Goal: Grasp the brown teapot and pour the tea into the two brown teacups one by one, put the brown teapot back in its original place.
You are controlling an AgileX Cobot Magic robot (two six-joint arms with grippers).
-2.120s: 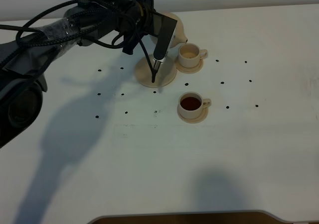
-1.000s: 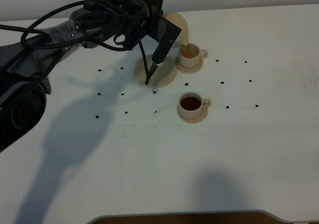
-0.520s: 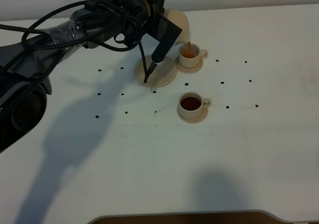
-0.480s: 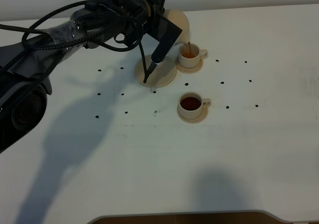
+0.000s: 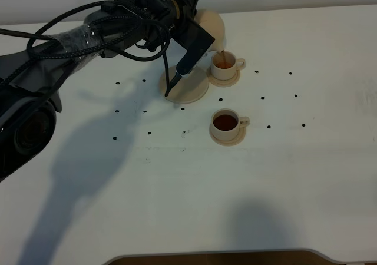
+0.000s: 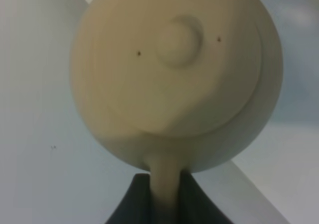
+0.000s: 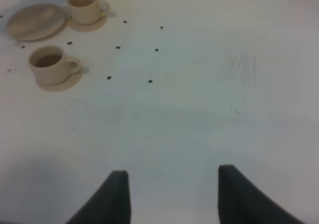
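Note:
My left gripper point(image 5: 199, 19) is shut on the loop handle of the brown teapot point(image 5: 213, 30) and holds it tilted above the table, spout down. A thin stream of tea runs into the far brown teacup point(image 5: 225, 65) on its saucer. In the left wrist view the teapot point(image 6: 174, 79) fills the frame and its handle sits between the dark fingers point(image 6: 132, 204). The near teacup point(image 5: 225, 122) holds dark tea. The wide round saucer plate point(image 5: 189, 86) lies bare under the arm. My right gripper point(image 7: 172, 194) is open and empty, far from both cups point(image 7: 50, 63).
Small black dots mark the white table point(image 5: 265, 176) around the cups. The left arm's cables and a dangling black part point(image 5: 177, 79) hang over the saucer plate. The far cup point(image 7: 85, 7) and plate point(image 7: 35, 21) also show in the right wrist view.
The teapot has tipped further toward the far cup and tea now streams into it, where the cup was pale before. The right arm has not moved.

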